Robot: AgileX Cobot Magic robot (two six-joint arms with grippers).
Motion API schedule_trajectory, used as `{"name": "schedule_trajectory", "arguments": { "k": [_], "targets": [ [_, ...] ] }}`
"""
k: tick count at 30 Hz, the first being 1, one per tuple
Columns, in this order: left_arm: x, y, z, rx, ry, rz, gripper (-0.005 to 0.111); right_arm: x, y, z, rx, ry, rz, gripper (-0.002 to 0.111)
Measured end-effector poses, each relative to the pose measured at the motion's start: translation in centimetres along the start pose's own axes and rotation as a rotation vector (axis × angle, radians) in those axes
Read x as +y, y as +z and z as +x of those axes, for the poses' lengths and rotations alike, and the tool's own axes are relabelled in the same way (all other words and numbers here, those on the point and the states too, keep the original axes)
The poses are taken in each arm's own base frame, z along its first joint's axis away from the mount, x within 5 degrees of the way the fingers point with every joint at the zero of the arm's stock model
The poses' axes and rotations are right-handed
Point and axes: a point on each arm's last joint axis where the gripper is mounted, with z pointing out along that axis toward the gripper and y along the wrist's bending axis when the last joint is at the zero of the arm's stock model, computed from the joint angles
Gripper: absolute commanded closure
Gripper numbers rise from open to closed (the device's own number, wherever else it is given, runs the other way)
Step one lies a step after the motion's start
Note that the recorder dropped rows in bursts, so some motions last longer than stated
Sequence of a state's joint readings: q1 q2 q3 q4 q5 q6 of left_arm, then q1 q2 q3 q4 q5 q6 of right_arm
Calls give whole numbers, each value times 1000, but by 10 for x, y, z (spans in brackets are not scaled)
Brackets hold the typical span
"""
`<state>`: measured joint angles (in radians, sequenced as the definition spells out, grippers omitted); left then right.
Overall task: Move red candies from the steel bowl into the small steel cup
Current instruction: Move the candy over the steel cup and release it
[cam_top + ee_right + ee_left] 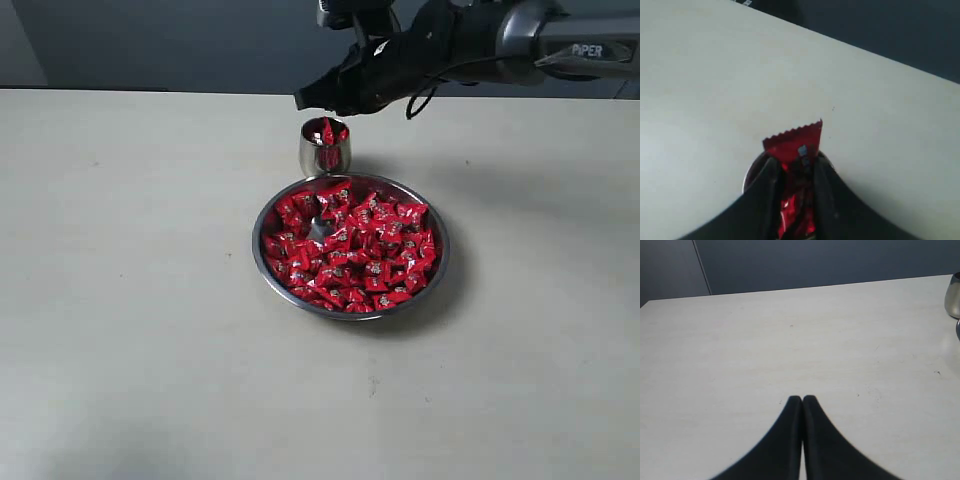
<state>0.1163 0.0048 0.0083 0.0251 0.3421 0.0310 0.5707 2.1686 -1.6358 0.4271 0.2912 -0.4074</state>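
Exterior view, starting at the left: the table (pixel 120 300) is bare on that side, with lots of open room. Left wrist view shows the left claw (pixel 802 401) pinched tight with nothing in it, over the bare table top. Near the middle, the small cup (pixel 325 150) stands just behind the big bowl (pixel 258 245), very close to its rim. The bowl is full of red candies (pixel 355 250). The right arm (pixel 480 40) reaches in from the right, stretched across the back, its tip over the cup. The right claw (pixel 794 167) is narrow and squeezes one candy (pixel 795 142) right above the cup's mouth. Right of the bowl the table is bare too.
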Motion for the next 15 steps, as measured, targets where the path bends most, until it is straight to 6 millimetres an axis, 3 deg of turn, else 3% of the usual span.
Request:
{"name": "schedule_trajectory", "arguments": {
  "k": [7, 10, 11, 15],
  "targets": [
    [0, 0, 0, 0, 0, 0, 106, -22, 25, 12, 67, 81, 8, 108],
    [0, 0, 0, 0, 0, 0, 106, -22, 29, 17, 100, 94, -5, 93],
    [0, 0, 0, 0, 0, 0, 106, -21, 29, 17, 100, 98, -8, 83],
    [0, 0, 0, 0, 0, 0, 106, -21, 30, 18, 107, 102, -11, 73]
  ]
}}
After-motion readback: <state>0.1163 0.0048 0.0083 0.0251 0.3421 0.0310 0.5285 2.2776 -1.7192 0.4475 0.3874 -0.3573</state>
